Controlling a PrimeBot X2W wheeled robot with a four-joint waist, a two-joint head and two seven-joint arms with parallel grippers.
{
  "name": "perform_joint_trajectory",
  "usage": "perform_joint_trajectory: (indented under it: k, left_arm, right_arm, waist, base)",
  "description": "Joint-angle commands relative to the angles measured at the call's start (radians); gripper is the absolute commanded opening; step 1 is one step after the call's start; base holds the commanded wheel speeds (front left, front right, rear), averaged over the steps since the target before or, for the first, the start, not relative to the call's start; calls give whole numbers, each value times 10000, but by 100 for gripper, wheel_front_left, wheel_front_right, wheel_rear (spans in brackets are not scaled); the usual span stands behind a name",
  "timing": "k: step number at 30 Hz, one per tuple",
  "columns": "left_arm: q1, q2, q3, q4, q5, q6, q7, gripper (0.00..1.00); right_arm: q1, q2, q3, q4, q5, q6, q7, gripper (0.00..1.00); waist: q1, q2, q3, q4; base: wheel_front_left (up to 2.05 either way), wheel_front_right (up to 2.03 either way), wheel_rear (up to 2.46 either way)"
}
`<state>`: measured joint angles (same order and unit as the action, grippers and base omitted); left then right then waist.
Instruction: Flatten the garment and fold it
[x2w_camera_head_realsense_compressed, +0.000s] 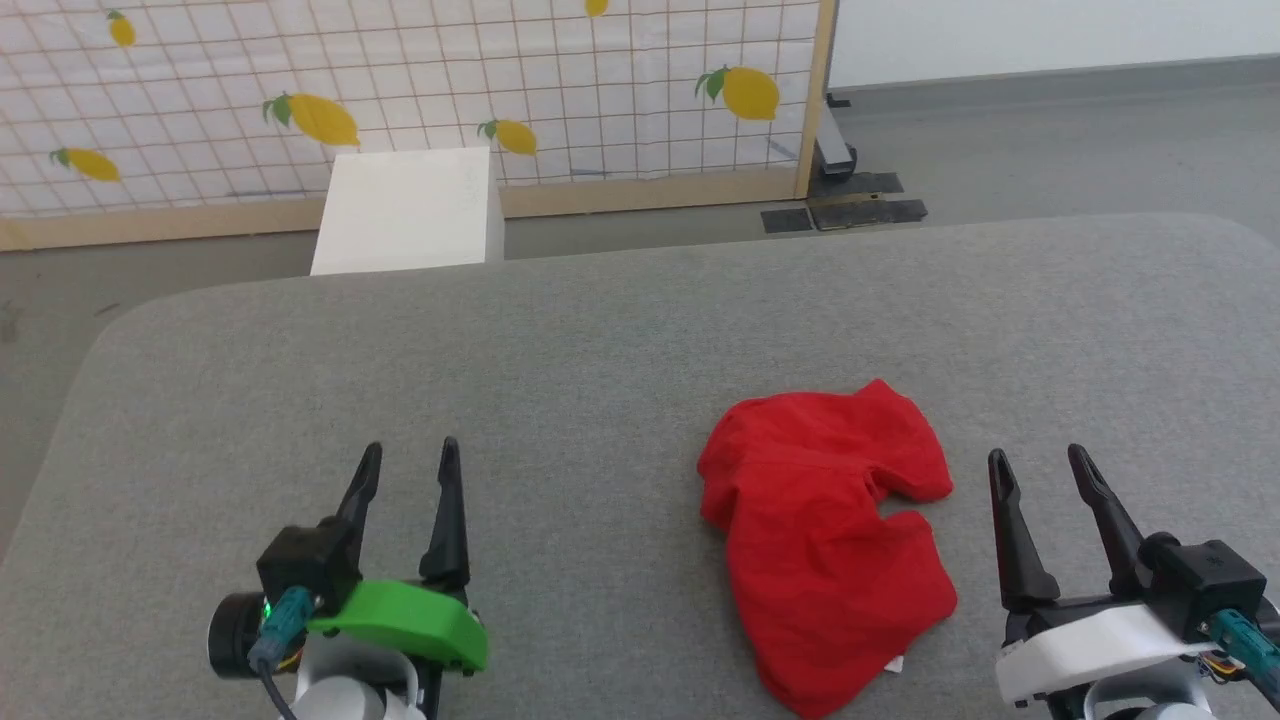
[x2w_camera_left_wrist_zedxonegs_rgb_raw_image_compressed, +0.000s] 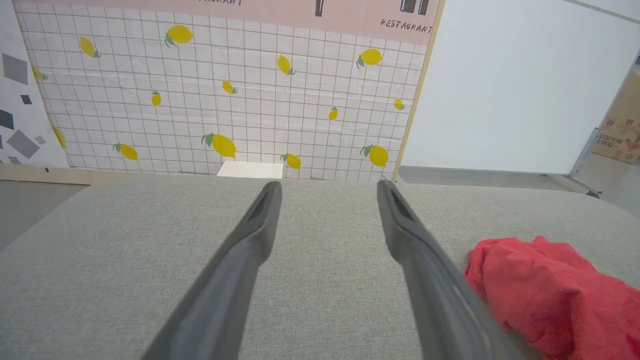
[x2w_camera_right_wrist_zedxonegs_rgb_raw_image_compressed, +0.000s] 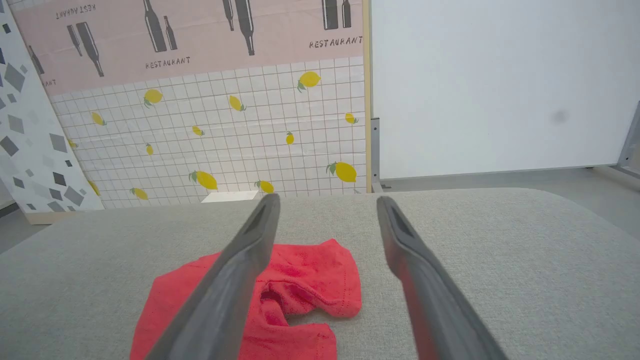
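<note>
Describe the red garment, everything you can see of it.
The garment is bright red, wrinkled fabric, crumpled and partly folded over itself, not flat. A notch opens on its right edge; a small white tag peeks out below. It lies on the grey padded surface, just left of the open right gripper, untouched.

"RESTAURANT" is printed repeatedly on the pink backdrop panel (x2w_camera_right_wrist_zedxonegs_rgb_raw_image_compressed: 200, 45) beside bottle silhouettes.
</note>
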<state>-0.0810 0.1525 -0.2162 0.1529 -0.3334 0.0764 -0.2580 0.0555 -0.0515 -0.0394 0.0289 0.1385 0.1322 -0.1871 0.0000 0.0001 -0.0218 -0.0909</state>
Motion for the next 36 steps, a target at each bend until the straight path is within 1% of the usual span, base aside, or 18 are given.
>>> perform_joint_trajectory:
  k: [1,9,16,24,36]
  left_arm:
    - [252,-123,182,-82,157,-124,-36,100]
    - [917,-599,846,-252,689,-549,-37,100]
    - [1043,-866,1199,-261,981,-839,-37,100]
    - [956,-973,1346,-160,1112,-1010,-37,100]
    - [1009,-1015,1462,-21,1203,-1080,-37,100]
  right_arm:
    - [98,12,15,1,-36,-15,39,100]
    - [166,13,142,153,-68,-15,222,100]
    - [163,13,127,252,-42,-15,219,100]
    - [126,13,146,335,66,-15,115,100]
    - [129,13,158,463,138,-15,66,100]
  waist:
    - [0,-1,74,152]
    - [0,-1,138,370]
    - [0,-1,178,545]
    - [0,-1,192,600]
    - [0,-1,71,613]
  base:
    - [0,0,0]
    - [0,0,0]
    - [0,0,0]
    - [0,0,0]
    - [0,0,0]
